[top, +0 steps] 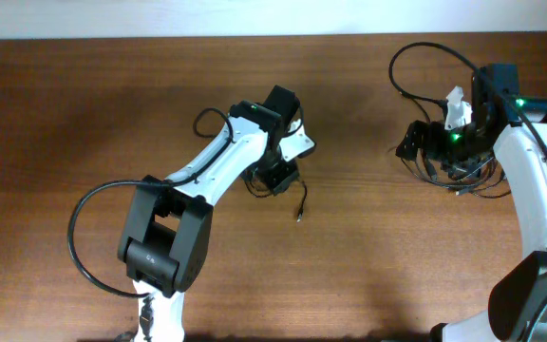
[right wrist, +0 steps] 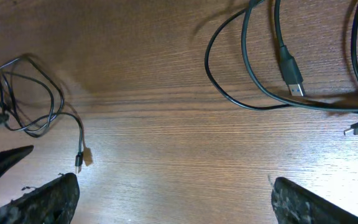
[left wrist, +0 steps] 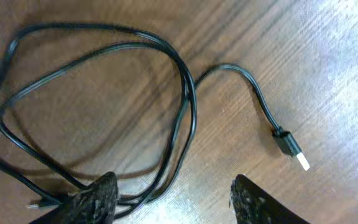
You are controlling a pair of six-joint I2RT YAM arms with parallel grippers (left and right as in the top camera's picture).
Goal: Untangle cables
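We see two groups of cords on the brown table point(top: 84, 95). One loose cable point(left wrist: 188, 93) lies approx. in the middle of the table, right under the left gripper point(left wrist: 173, 180). In the left wrist view it makes a few wide loops flat on the wood. Its free end curves off to the right and finishes w/ a black plug point(left wrist: 289, 146) that has a silvery tip and rests on the table. The fingers point(left wrist: 98, 196) of the left gripper are spread apart w/ a clear gap between them, and they pinch nothing. Some strands of the loop pass just beside the tip of one finger, but we cannot tell if they touch it. The other cords, the tangle point(top: 459, 171), lie near the right side of the table under the front part of the right arm, well apart from the loose cable. In the right wrist view a part of the tangle shows at top right: several curved strands that cross, and a second plug point(right wrist: 293, 74) w/ a metal end. The right gripper point(right wrist: 174, 180) hangs above bare wood, w/ its fingers spread very wide and nothing between them. In the same view the loose cable shows small, far at the left. In the overhead view a thicker arm cord point(top: 76, 237) loops out beside the left arm.
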